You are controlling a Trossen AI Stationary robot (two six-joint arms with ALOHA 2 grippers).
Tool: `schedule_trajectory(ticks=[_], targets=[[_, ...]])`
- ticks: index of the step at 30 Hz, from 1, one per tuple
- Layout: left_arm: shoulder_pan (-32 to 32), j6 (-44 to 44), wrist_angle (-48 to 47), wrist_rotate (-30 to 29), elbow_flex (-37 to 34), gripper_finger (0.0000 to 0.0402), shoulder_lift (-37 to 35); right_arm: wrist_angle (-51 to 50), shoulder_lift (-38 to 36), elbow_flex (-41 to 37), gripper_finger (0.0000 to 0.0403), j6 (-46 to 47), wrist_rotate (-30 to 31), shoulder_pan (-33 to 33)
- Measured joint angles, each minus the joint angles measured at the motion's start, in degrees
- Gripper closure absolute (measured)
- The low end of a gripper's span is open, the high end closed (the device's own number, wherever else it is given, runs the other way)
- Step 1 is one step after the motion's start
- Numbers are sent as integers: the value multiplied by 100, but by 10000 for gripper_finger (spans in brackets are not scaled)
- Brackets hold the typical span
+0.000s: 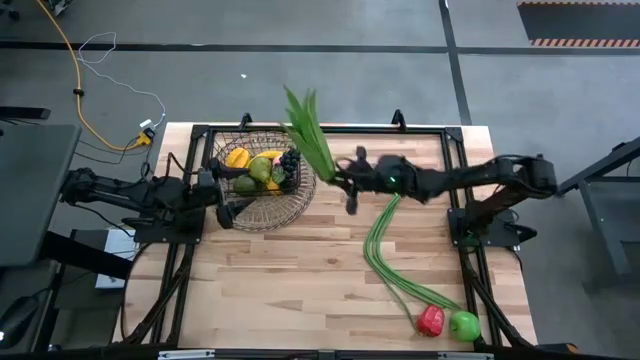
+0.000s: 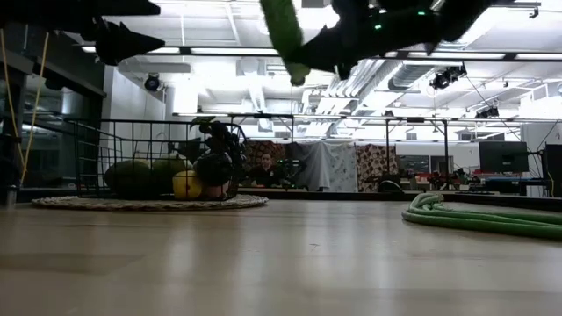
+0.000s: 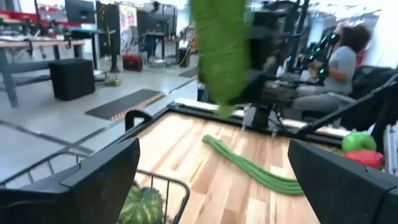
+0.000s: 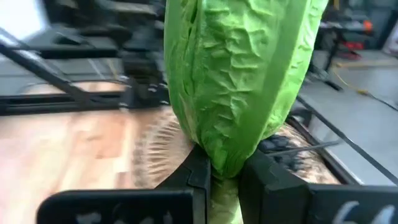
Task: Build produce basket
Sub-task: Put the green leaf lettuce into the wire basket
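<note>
The basket (image 1: 258,190) is sitting on a round woven mat (image 1: 285,215) near the back left of the table (image 1: 300,290). Fruit is lying inside it: a banana (image 1: 240,157), a green pear (image 1: 261,170), dark grapes (image 1: 289,162) and a lemon (image 2: 186,184). From table height, a peach (image 2: 215,188) is showing beside the lemon, and more green fruit is resting at the basket's left side.

The right gripper (image 1: 345,180) is reaching across the table from the right, high above the wood. Its fingers (image 4: 198,171) are pinching the stem end of the leafy greens (image 1: 308,132). The leaves are sticking out past the gripper, over the basket's right edge. The greens are not touching the table or the basket.

The left gripper (image 1: 222,195) is waiting just at the basket's left side, high and level. Its fingers (image 3: 93,180) are spread wide apart, with nothing between them.

The long beans (image 1: 390,260) are lying in a curve on the right half of the table. The red pepper (image 1: 431,320) and the green apple (image 1: 464,325) are sitting side by side, touching, at the front right, at the end of the beans.

No words or labels can be read on anything.
</note>
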Motion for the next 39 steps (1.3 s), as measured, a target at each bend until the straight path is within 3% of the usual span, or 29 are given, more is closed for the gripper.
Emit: schedule_trajectory(ticks=[4, 11, 20, 22, 27, 32, 35, 39], targets=[[1, -147, -121, 86, 0, 2, 92, 793, -106, -491, 374, 3, -29, 321], [0, 105, 199, 280, 0, 2, 317, 810, -76, -568, 371, 86, -496, 537], [0, 158, 205, 323, 0, 2, 319, 792, -74, -568, 370, 366, -656, 533], [0, 207, 205, 325, 0, 2, 319, 797, -73, -568, 370, 540, -1157, 528], [0, 260, 277, 325, 0, 2, 319, 1019, -71, -568, 369, 505, -3185, 595], [0, 260, 301, 328, 0, 2, 319, 1120, -71, -568, 369, 186, -4601, 822], [0, 260, 300, 328, 0, 2, 319, 1125, -71, -568, 369, 178, -5000, 989], [0, 260, 295, 328, 0, 2, 319, 1162, -71, -568, 369, 499, -5040, 1167]])
